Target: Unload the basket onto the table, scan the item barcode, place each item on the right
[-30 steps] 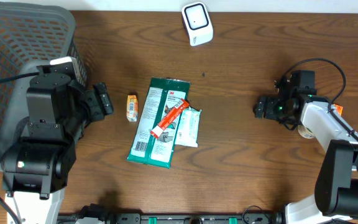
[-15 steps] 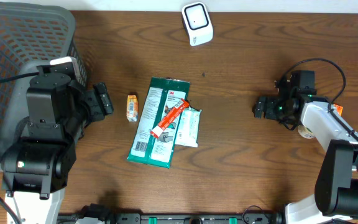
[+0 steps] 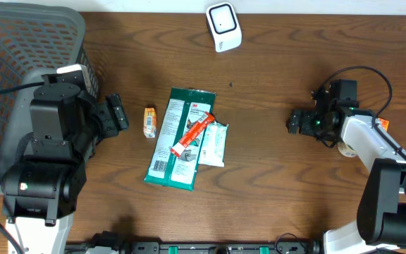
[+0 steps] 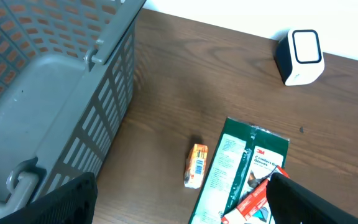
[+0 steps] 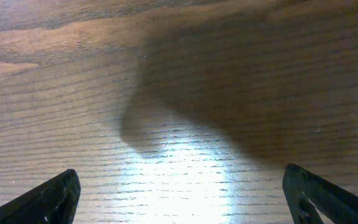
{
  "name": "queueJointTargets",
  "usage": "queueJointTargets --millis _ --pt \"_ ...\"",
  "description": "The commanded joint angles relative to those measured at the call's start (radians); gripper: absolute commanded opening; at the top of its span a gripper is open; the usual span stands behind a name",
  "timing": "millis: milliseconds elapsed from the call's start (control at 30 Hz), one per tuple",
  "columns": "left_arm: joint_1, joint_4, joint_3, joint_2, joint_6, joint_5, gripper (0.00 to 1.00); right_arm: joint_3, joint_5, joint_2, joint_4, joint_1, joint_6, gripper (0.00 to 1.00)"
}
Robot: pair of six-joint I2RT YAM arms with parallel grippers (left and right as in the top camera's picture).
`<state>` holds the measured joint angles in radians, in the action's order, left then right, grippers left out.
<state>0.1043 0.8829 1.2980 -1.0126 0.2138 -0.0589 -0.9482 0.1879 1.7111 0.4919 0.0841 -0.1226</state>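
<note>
Both tools are wide open and hold nothing. I see my left tool (image 3: 117, 113) next to the gray basket (image 3: 20, 42), near a small orange box (image 3: 149, 121). Just past the box lies a green packet (image 3: 173, 152) with a red tube (image 3: 192, 134) on top and a white pack (image 3: 214, 147) touching it. My right tool (image 3: 293, 121) is well apart, over bare worktop (image 3: 273, 197). The white scanner (image 3: 223, 27) sits at the far edge.

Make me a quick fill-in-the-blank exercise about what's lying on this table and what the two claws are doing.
The red tube lies on top of the ____ 3M glove packet.
Between that packet and the left claw lies a small ____ box.
The right claw stands ____, holding nothing.
Missing words: green; orange; open.
</note>
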Motion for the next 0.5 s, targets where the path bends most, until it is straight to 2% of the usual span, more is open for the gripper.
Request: queueJointTargets --millis 0,467 --pt "-0.006 0.000 0.010 0.000 0.006 -0.006 0.87 -0.011 0.013 0.004 -0.006 -0.014 -0.005 0.99" --pt "-0.006 0.000 0.010 0.000 0.006 -0.006 0.87 -0.011 0.013 0.004 -0.014 -0.034 -0.004 0.99"
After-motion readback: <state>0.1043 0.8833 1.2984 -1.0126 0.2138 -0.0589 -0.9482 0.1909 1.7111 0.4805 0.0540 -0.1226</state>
